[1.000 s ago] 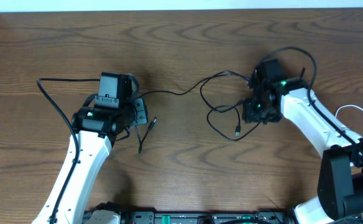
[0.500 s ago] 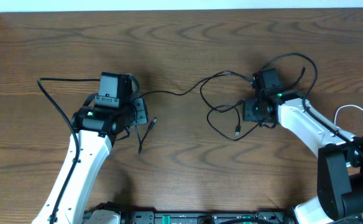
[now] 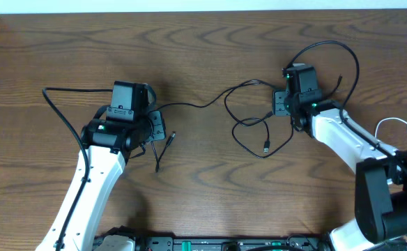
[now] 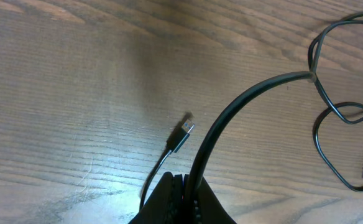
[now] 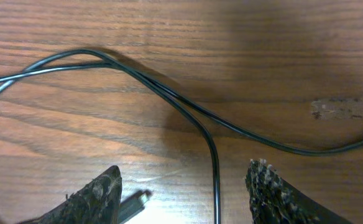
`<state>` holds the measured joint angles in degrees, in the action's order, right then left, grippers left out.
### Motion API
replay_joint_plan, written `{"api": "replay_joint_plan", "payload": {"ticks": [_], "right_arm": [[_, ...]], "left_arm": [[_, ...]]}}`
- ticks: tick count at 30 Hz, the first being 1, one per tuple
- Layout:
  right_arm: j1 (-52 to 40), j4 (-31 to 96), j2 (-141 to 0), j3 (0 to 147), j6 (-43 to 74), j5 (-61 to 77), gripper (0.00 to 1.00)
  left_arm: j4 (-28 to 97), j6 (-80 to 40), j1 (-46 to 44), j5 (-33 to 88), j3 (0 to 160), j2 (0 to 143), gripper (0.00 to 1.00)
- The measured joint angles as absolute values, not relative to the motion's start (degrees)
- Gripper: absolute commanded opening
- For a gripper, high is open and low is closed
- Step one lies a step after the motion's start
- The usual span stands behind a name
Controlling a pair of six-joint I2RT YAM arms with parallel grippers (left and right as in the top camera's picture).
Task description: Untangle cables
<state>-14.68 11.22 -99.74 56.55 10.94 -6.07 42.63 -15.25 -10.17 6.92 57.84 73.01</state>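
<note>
Looping at centre-right of the table [image 3: 203, 42], the black cable [image 5: 214, 155] crosses itself beneath the right gripper [image 5: 184, 180], jaws apart and empty; the left gripper [image 4: 183, 190] is clamped on its left stretch. Risk: closing here could pinch two strands and tighten the tangle.

Cable [image 3: 203, 105] on table [image 3: 203, 42]: one end at left pincer [image 3: 156, 129], loops left of right pincer [image 3: 279, 104].

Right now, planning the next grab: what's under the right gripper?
Under the open right gripper, black cable strands cross the table, a plug end by one finger. Its fingers cover little of what is beneath them.
</note>
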Motion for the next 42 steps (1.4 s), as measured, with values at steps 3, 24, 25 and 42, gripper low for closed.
{"api": "replay_joint_plan", "payload": {"ticks": [3, 24, 25, 42], "right_arm": [[-14.7, 10.3, -102.5, 56.6, 10.8, -6.3, 0.6], [-14.7, 8.6, -107.7, 56.8, 11.5, -6.2, 0.01], [-14.7, 9.0, -107.7, 56.9, 11.7, -5.9, 0.01], [-8.1, 32.7, -85.9, 76.9, 10.9, -11.6, 0.01]], "left_arm": [[42.6, -15.2, -10.2, 6.9, 57.8, 73.0, 0.08], [42.7, -15.2, -10.2, 6.9, 57.8, 73.0, 0.08], [42.7, -15.2, -10.2, 6.9, 57.8, 73.0, 0.08], [43.6, -15.2, -10.2, 6.9, 57.8, 73.0, 0.08]]}}
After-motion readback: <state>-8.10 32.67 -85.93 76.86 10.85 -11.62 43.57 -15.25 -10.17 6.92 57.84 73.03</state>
